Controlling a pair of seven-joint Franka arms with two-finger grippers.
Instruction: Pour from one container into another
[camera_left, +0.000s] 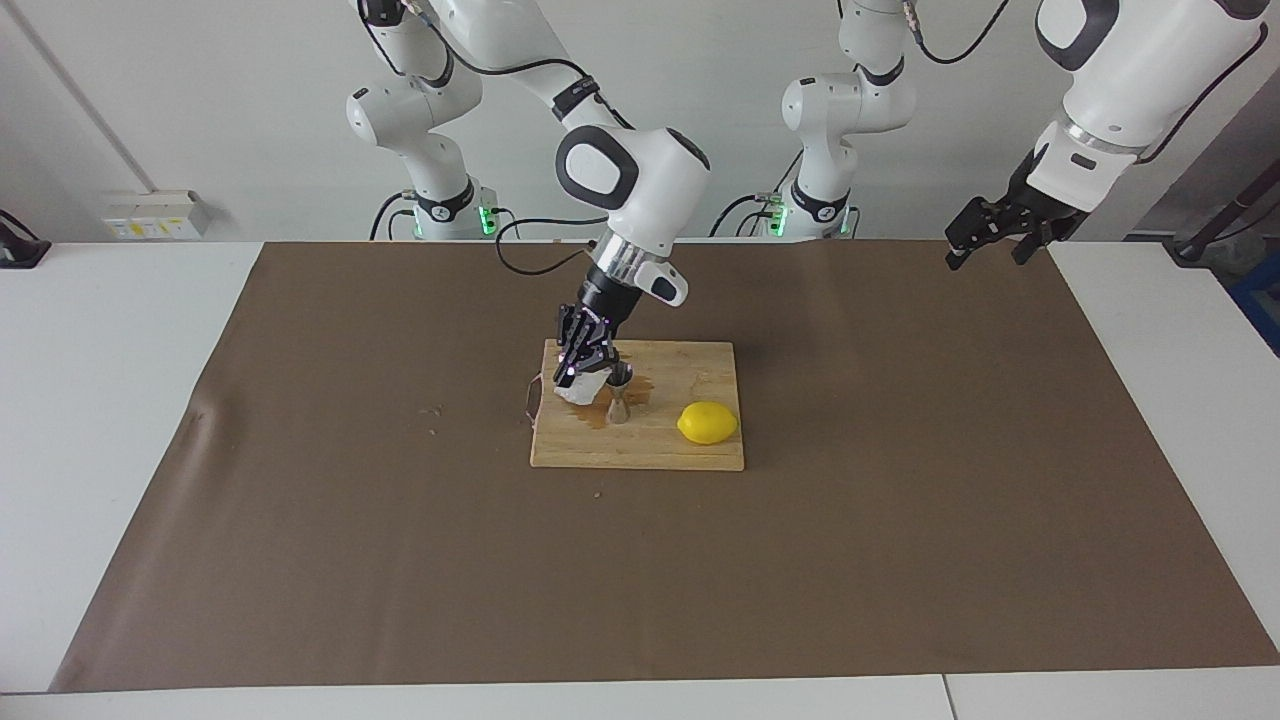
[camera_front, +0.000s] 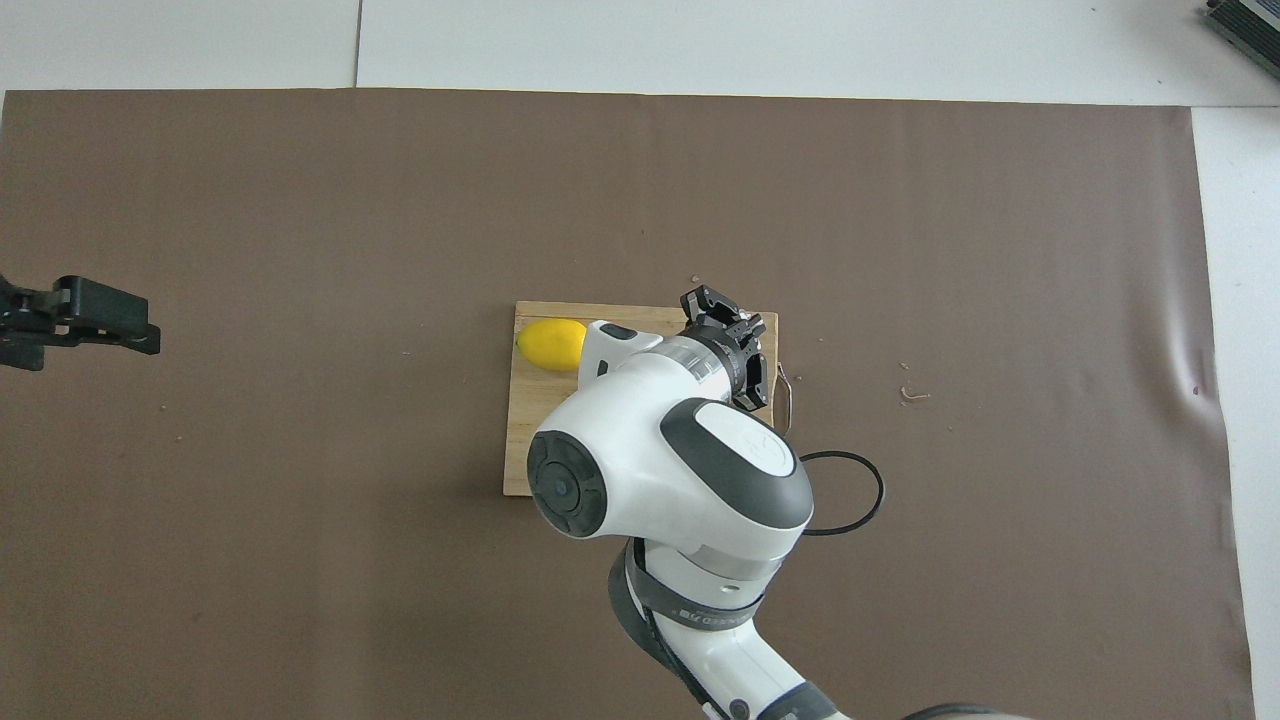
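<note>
My right gripper (camera_left: 582, 376) is over the wooden cutting board (camera_left: 690, 370) and is shut on the small clear glass cup (camera_left: 576, 391). The cup is tilted, its mouth leaning toward the silver hourglass jigger (camera_left: 619, 399), which stands upright on the board right beside it. Dark wet stains spread on the board around the jigger's foot. In the overhead view the right arm covers cup and jigger; only the gripper (camera_front: 722, 318) and part of the board (camera_front: 530, 420) show. My left gripper (camera_left: 990, 240) hangs open and empty in the air over the mat's corner, waiting; it also shows in the overhead view (camera_front: 85, 320).
A yellow lemon (camera_left: 708, 422) lies on the board toward the left arm's end, also in the overhead view (camera_front: 552, 343). A brown mat (camera_left: 400, 560) covers the table. A few crumbs (camera_left: 432, 410) lie on the mat toward the right arm's end.
</note>
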